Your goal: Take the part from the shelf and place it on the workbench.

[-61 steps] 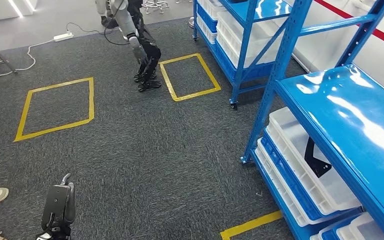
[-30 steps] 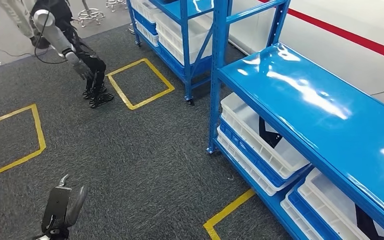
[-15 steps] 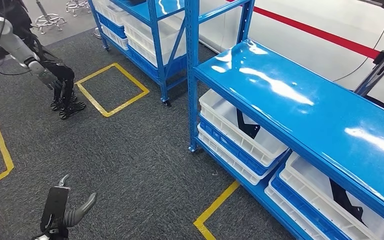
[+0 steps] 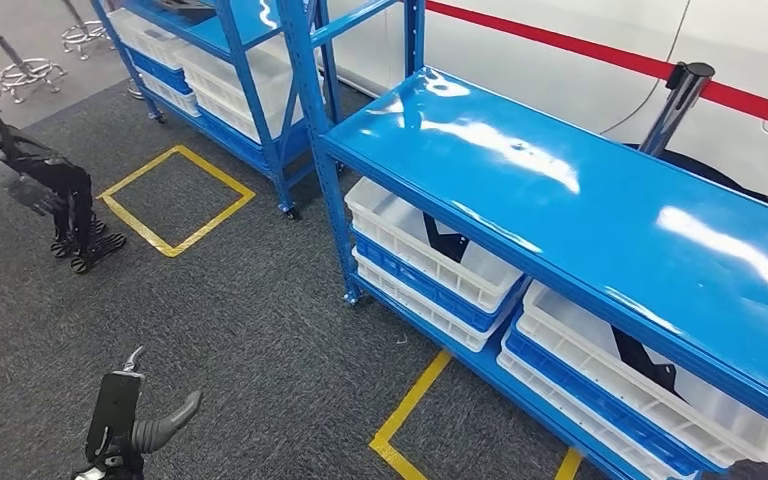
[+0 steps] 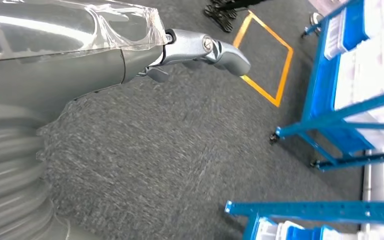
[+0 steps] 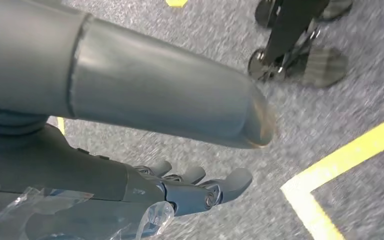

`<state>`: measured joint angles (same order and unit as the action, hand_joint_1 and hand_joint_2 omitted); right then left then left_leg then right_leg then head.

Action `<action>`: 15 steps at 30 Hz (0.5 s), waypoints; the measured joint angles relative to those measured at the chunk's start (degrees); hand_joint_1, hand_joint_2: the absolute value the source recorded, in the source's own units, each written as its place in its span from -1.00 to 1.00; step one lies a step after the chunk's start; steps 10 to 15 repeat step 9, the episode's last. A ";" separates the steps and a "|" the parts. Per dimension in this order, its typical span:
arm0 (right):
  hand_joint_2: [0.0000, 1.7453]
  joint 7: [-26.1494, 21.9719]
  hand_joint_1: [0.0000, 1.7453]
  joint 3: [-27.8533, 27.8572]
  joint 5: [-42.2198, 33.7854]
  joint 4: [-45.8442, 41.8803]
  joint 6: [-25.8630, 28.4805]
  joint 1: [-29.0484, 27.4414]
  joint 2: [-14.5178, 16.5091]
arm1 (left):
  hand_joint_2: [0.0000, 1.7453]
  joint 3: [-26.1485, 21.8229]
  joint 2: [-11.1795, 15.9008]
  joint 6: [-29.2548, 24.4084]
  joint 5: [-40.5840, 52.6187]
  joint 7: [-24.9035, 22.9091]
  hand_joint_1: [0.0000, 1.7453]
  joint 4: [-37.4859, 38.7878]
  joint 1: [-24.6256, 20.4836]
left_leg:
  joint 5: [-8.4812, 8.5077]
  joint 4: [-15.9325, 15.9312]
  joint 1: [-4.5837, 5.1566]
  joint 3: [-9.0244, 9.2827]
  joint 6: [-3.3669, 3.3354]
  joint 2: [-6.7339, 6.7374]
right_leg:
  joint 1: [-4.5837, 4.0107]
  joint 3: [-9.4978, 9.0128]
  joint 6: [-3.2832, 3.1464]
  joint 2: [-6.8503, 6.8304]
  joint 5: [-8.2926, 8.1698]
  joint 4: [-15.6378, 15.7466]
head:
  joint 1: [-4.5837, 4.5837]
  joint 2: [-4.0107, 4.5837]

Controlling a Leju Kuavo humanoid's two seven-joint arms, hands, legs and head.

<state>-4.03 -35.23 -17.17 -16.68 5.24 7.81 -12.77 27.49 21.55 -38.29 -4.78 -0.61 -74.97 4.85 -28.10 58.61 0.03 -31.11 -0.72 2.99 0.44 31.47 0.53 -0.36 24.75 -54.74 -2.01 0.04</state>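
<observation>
Nearest the camera, at the bottom of the head view, the left hand [image 4: 135,425] hangs over grey carpet [image 4: 240,330] with its fingers spread and nothing in it; the left wrist view shows the same hand [image 5: 200,50] with its thumb stretched out above the carpet. The right hand [image 6: 190,192] appears in the right wrist view, thumb and fingers extended and apart over the carpet, holding nothing, near a yellow tape line [image 6: 340,165] on the floor. Further on in the head view, yellow tape corner marks [image 4: 410,410] lie on the carpet just in front of a blue metal shelf rack [image 4: 580,210] with a glossy top board. Under that board sit white plastic bins on blue trays: the left bin [image 4: 410,245] holds a black flat part [image 4: 445,240] leaning upright inside it, and the right bin [image 4: 650,385] holds another black part [image 4: 645,358], partly hidden by the shelf edge. Beyond, a yellow taped square [image 4: 175,200] marks the floor, and beside it stands another humanoid robot [image 4: 35,190] on dark feet. Behind that is a second blue rack [image 4: 230,60] loaded with more white bins. Farthest off, a red barrier belt runs behind the racks in front of a white surface, strung from a dark stanchion post [image 4: 672,105].
</observation>
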 joint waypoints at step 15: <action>-1.00 -0.24 -1.00 -0.02 -0.23 0.01 -0.03 -0.12 0.14 | 1.00 0.42 0.15 0.00 -0.19 -0.40 -1.00 0.01 0.60 | 2.42 -1.48 -0.05 0.59 -0.78 -5.49 | -0.14 0.22 -0.13 5.27 -0.43 -0.09 | -0.10 0.00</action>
